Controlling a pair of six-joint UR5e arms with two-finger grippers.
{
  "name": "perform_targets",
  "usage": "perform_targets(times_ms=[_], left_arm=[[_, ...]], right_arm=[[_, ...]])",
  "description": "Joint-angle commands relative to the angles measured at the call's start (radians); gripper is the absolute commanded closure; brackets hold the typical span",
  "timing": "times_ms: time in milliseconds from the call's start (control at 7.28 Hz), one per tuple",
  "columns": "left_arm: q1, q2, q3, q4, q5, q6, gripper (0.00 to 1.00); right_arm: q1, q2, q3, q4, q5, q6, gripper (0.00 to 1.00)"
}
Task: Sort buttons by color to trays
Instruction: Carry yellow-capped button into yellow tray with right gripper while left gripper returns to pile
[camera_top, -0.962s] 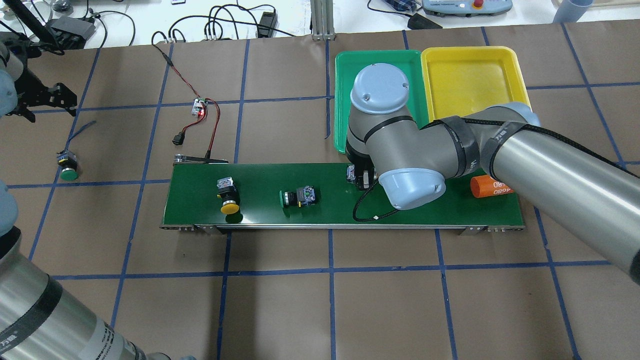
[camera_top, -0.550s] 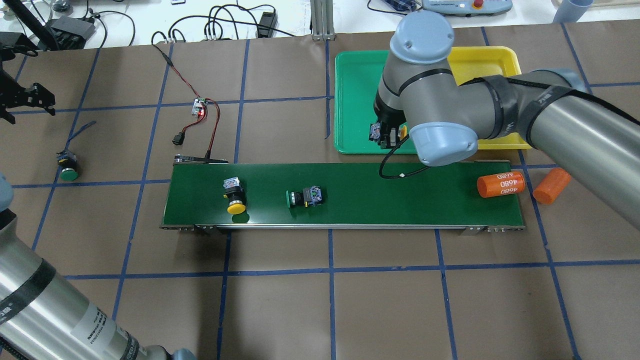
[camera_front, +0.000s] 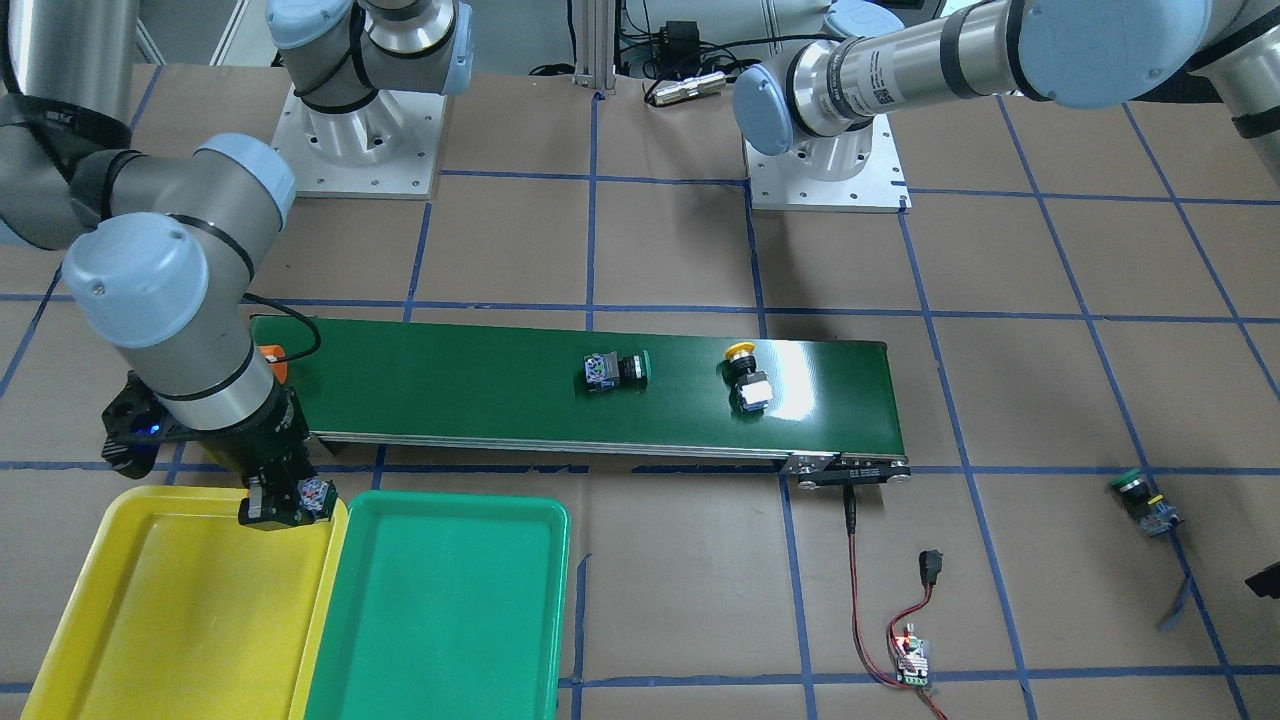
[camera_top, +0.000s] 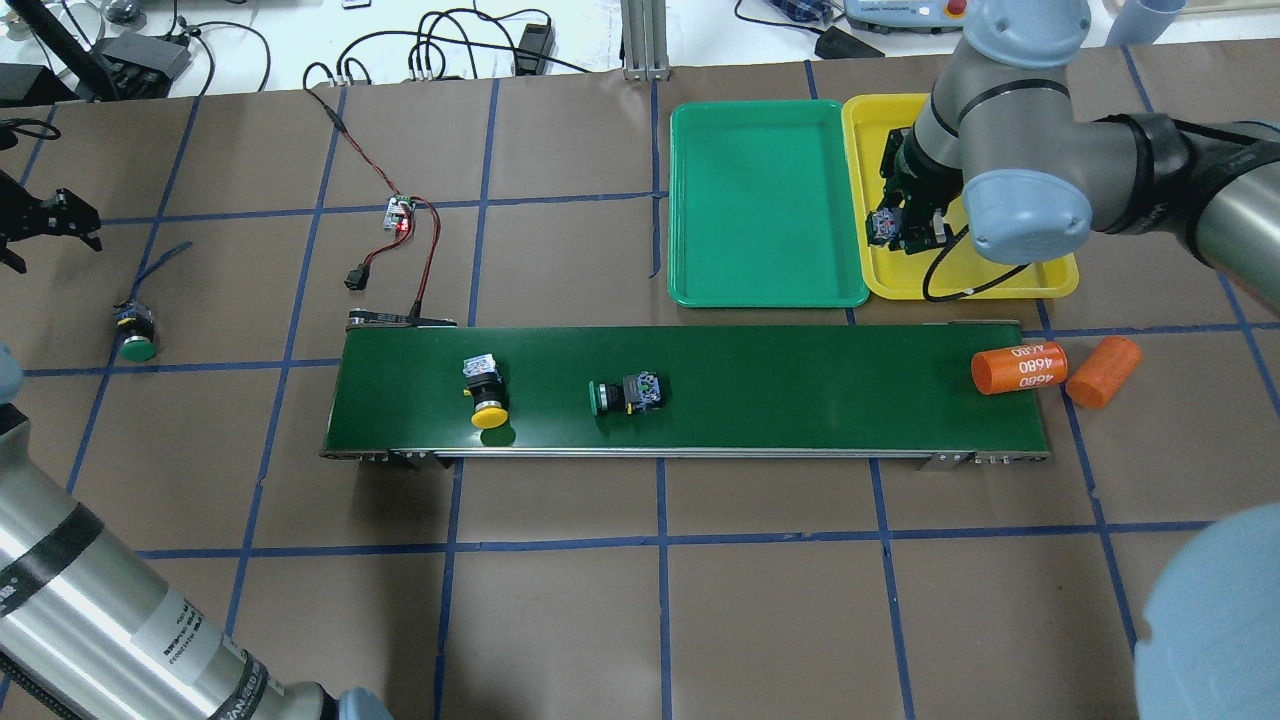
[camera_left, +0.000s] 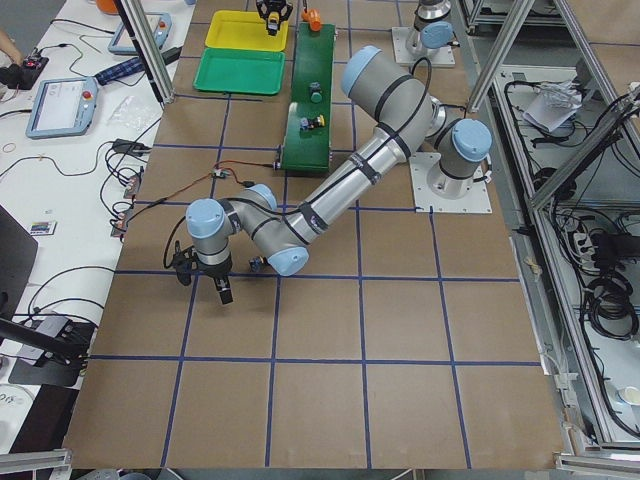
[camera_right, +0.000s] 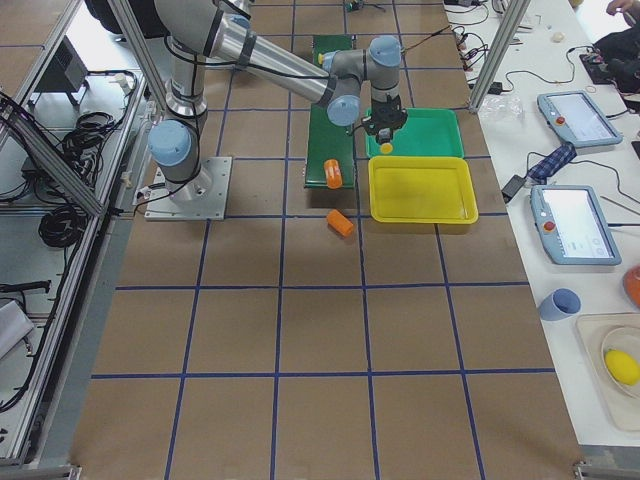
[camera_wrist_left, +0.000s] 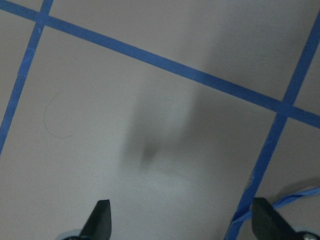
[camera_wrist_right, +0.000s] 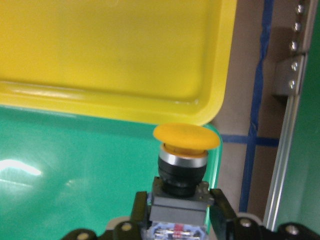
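Observation:
My right gripper (camera_top: 905, 226) is shut on a yellow-capped button (camera_wrist_right: 186, 150) and holds it above the yellow tray (camera_top: 1040, 283), at its edge beside the green tray (camera_top: 765, 200). The front view shows the gripper (camera_front: 286, 500) over the yellow tray's (camera_front: 170, 600) rim. A second yellow button (camera_top: 487, 396) and a green button (camera_top: 625, 393) lie on the belt. Another green button (camera_top: 135, 334) lies on the table at far left. My left gripper (camera_top: 40, 220) is open and empty beyond it, over bare paper in the left wrist view (camera_wrist_left: 182, 220).
The dark-green conveyor belt (camera_top: 800, 390) runs across the middle. An orange cylinder marked 4680 (camera_top: 1018, 368) lies at its right end, another (camera_top: 1102, 357) just off it. A small circuit board with red and black wires (camera_top: 400, 215) lies behind the belt's left end.
My right gripper has lifted the yellow button off the belt and carried it over the green tray to the yellow tray. The buttons and cylinder on the belt have shifted right.

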Motion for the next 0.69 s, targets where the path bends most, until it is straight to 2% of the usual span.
perform_targets(times_ms=[0, 137, 412, 550], left_arm=[[-0.01, -0.006, -0.013, -0.007, -0.004, -0.026, 0.0], [-0.017, -0.004, -0.016, -0.026, -0.004, -0.028, 0.0], [-0.077, 0.044, -0.115, -0.032, -0.018, -0.071, 0.0], [-0.077, 0.077, -0.144, -0.032, -0.013, -0.068, 0.0]], right_arm=[[-0.051, 0.063, -0.024, -0.059, 0.001, -0.072, 1.0], [-0.052, 0.095, -0.039, -0.068, -0.001, -0.078, 1.0], [-0.055, 0.115, -0.04, -0.087, -0.004, -0.083, 1.0], [-0.067, 0.117, -0.04, -0.085, -0.001, -0.086, 0.94]])
